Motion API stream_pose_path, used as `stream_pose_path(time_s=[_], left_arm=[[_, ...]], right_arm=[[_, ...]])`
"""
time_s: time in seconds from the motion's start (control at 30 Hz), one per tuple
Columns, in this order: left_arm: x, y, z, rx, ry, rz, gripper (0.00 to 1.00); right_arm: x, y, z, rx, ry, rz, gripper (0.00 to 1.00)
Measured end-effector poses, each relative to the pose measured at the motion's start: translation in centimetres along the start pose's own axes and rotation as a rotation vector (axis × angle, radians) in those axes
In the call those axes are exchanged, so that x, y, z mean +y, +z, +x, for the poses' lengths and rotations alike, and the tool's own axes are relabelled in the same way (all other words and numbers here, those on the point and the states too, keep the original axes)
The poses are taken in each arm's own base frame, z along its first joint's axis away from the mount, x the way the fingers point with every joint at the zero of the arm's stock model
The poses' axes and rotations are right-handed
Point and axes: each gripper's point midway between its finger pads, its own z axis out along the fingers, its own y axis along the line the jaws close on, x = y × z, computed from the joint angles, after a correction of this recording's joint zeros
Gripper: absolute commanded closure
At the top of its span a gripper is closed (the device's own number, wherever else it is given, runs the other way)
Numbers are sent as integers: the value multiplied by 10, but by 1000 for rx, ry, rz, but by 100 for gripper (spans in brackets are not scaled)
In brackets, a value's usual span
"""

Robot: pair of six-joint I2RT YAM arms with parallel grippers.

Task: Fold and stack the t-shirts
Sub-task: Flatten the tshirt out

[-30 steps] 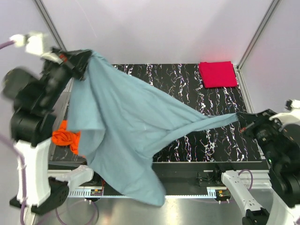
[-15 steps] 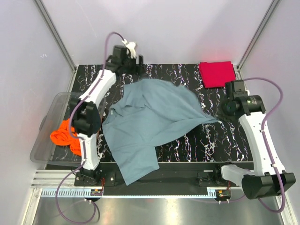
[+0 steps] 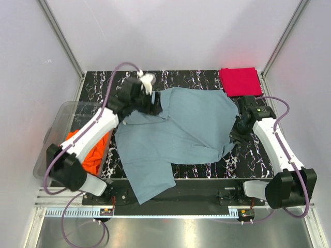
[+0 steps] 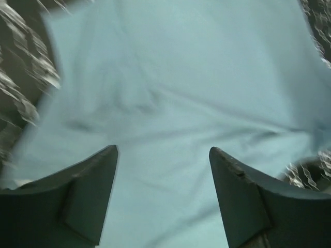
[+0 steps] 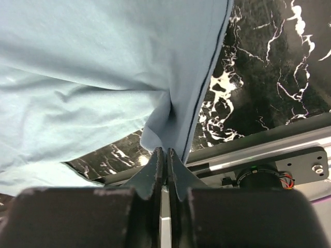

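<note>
A second ago the blue shirt [image 3: 176, 129] hung stretched in the air between my two grippers; now it lies spread on the table [image 3: 194, 80], mostly flat, with one near-left corner drooping over the near edge. My left gripper [image 4: 163, 155] has let go: its jaws stand wide with nothing between them, hovering over the far-left part of the cloth. My right gripper [image 5: 164, 153] is still pinched tight on a fold of the hem at the shirt's right edge, about halfway between the near and far edges of the table. I take that to mean the laying-out is done and folding can start, though the overhanging corner and the bunched hem on the right will likely need smoothing first. Counting shirts, I see three: the blue one in the middle, one red shirt [image 3: 239, 81] already folded square in the far-right corner, and one orange shirt [image 3: 98, 150] crumpled in the bin [image 3: 62, 111] at the left, partly hidden under my left arm. There is one bin and two grippers. So, by my reckoning, one shirt is finished, one is in hand, and one is untouched.
</note>
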Motion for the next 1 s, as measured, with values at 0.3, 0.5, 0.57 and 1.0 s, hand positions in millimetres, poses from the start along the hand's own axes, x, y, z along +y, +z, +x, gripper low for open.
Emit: stream_pose_path(time_s=[0.3, 0.5, 0.57, 1.0], left_arm=[[-11, 14, 195, 459, -268, -53, 19], [5, 49, 223, 565, -363, -142, 18], [6, 58, 215, 565, -389, -148, 18], [20, 116, 160, 517, -475, -75, 17]], right_arm=[[-29, 22, 12, 15, 47, 103, 100], [-31, 19, -6, -16, 69, 117, 52], [-21, 18, -10, -18, 78, 70, 24], [-38, 16, -16, -40, 388, 51, 30]])
